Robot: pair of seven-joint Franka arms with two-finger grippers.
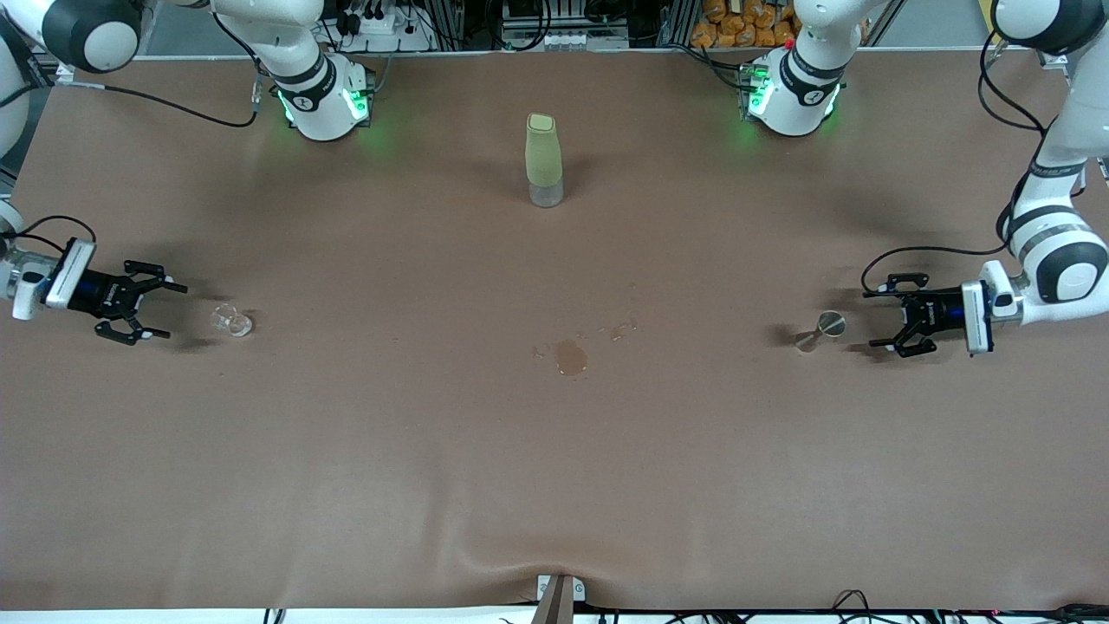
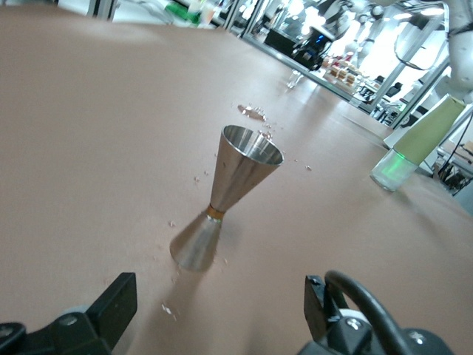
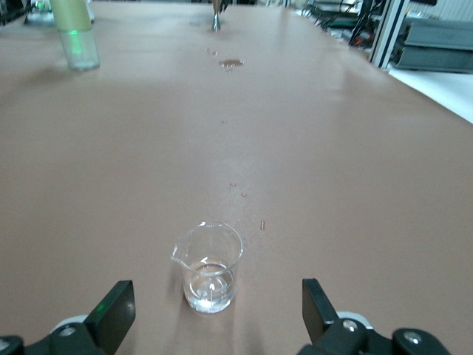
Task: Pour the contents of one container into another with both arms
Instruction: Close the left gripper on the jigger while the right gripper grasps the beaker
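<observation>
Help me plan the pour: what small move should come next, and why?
Probably ease the open right gripper forward around the glass cup, then close. The cup stands upright just ahead of its fingers, ungrasped; the left gripper likewise waits open beside the steel jigger.

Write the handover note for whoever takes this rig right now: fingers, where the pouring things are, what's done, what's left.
Left gripper: fingers open, holding nothing, low beside the steel jigger at the left arm's end of the table.
Right gripper: fingers open, holding nothing, low beside the glass cup at the right arm's end.
Both vessels stand upright on the table; the cup holds a little clear liquid.
A wet spill marks mid-table; a pale-green bottle stands nearer the bases.
Done: both grippers lined up on their vessels.
Left: grasp both, bring together, pour.
</observation>
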